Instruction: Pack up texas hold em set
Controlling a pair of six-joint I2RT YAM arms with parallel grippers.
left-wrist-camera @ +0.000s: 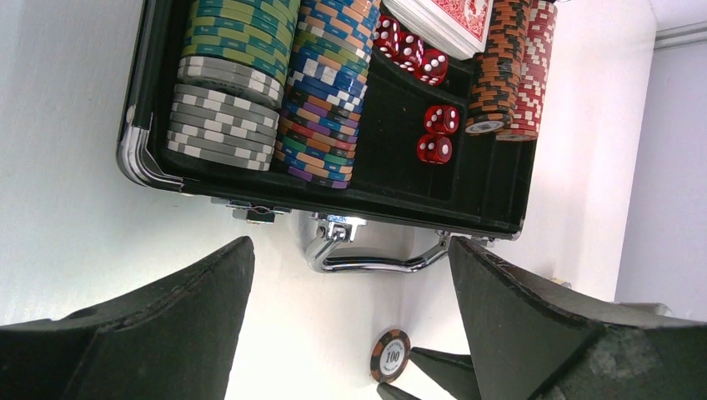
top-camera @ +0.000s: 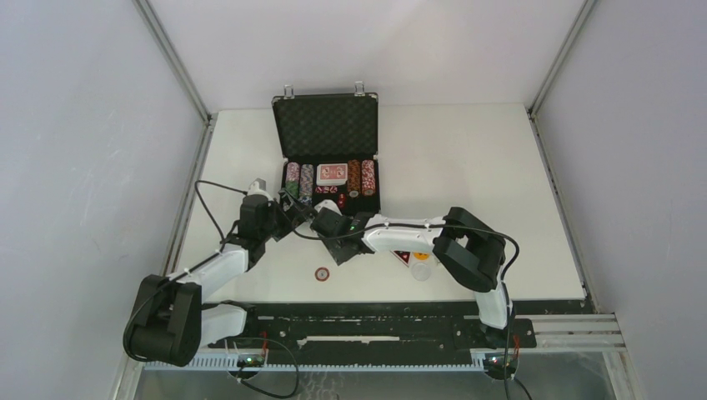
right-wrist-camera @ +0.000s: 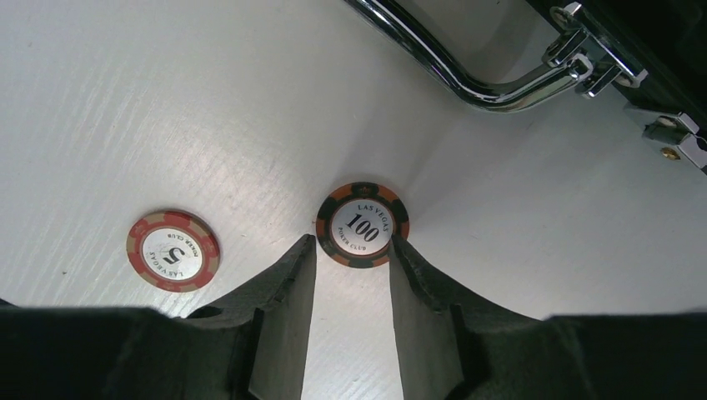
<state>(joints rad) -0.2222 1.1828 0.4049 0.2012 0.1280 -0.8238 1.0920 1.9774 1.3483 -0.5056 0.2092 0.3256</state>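
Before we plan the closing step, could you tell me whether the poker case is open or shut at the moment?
Open. The case has its lid upright at the back, and the chip rows and red dice inside are exposed.

"LAS VEGAS POKER CLUB 100" on orange-black chip; "5" on red chip.

White table, grey walls

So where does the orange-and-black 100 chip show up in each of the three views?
Top external: not visible; the right arm covers that spot in front of the case.
Left wrist: 100 chip at bottom centre, below the case.
Right wrist: centre, at the right gripper fingertips.
Shared landmark: the case's metal handle.
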